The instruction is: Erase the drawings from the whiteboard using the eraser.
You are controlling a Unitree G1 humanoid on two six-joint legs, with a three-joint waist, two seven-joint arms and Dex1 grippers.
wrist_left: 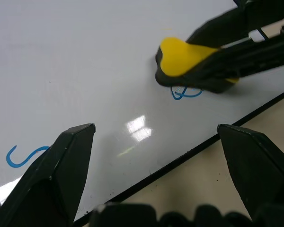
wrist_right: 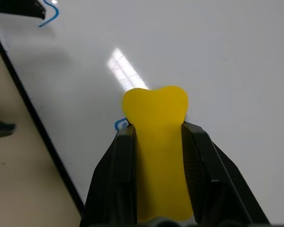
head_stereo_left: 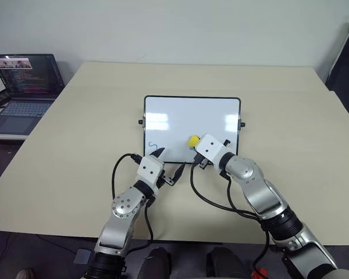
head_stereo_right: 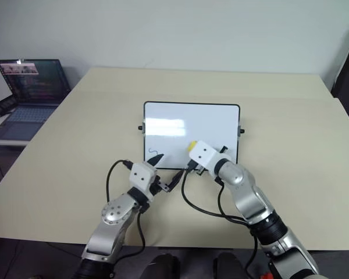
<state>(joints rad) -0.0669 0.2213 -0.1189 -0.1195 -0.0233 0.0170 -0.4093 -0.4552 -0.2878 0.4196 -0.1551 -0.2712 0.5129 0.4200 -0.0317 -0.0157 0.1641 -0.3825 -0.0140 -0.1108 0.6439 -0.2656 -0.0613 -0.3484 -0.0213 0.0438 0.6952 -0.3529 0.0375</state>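
The whiteboard [head_stereo_left: 192, 116] lies flat in the middle of the table. My right gripper [head_stereo_left: 196, 146] is shut on the yellow eraser [wrist_right: 155, 113], whose dark base rests on the board near its near edge. One blue drawing [wrist_left: 184, 93] peeks out from under the eraser. A second blue drawing [head_stereo_left: 154, 145] sits by the board's near left corner. My left gripper [head_stereo_left: 168, 163] stands open over the board's near edge, between the two squiggles, holding nothing.
An open laptop [head_stereo_left: 23, 87] stands on a separate desk at the far left. Black cables [head_stereo_left: 209, 200] loop from both wrists above the table's near part. The beige table [head_stereo_left: 291, 116] stretches wide around the board.
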